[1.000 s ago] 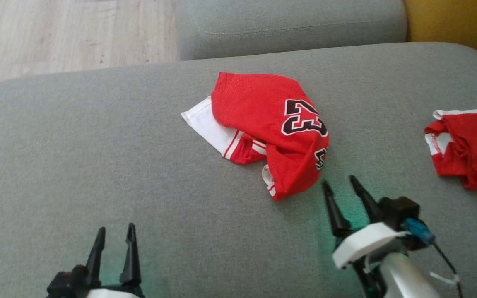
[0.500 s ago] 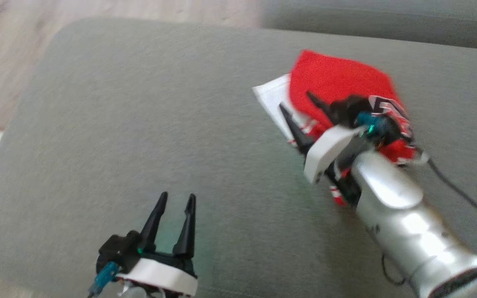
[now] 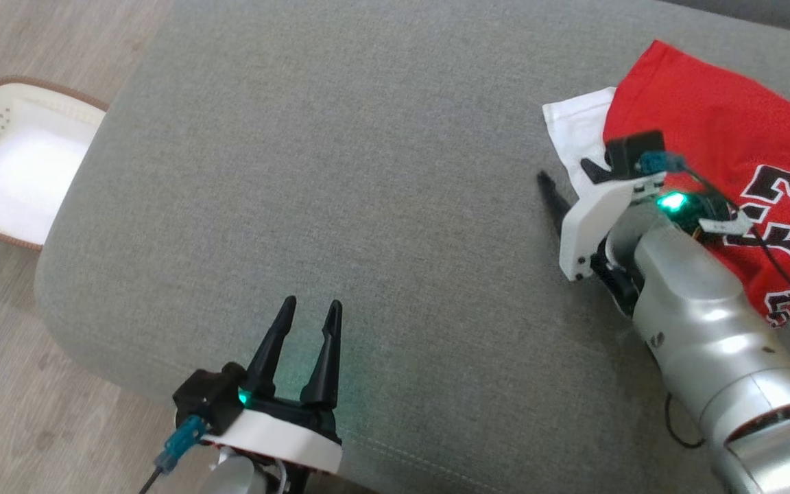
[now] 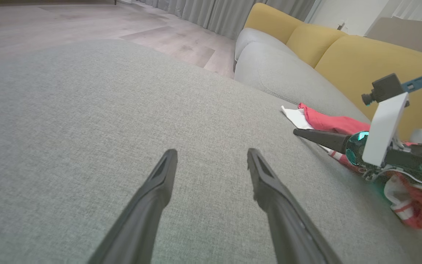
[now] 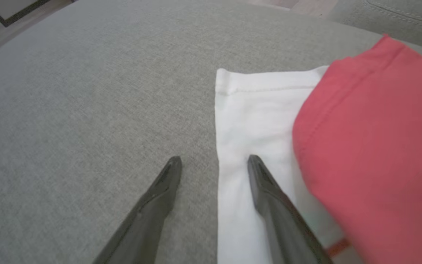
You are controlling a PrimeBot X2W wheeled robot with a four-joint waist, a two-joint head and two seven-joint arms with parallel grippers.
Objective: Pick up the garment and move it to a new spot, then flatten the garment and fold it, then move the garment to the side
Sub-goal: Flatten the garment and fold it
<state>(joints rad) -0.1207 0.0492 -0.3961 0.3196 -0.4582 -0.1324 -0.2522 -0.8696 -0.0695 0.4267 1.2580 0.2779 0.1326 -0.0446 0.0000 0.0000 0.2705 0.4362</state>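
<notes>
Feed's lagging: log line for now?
step: pick, ungrasped | right gripper: open, at garment white edge | left gripper: open, over cushion

Grey sofa (image 3: pixel 367 171), pale wooden floor (image 3: pixel 11 384)

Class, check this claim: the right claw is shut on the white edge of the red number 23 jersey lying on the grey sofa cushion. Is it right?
Wrong: the right claw is open, not shut, at the white edge of the red number 23 jersey lying on the grey sofa cushion. The right wrist view shows it.
</notes>
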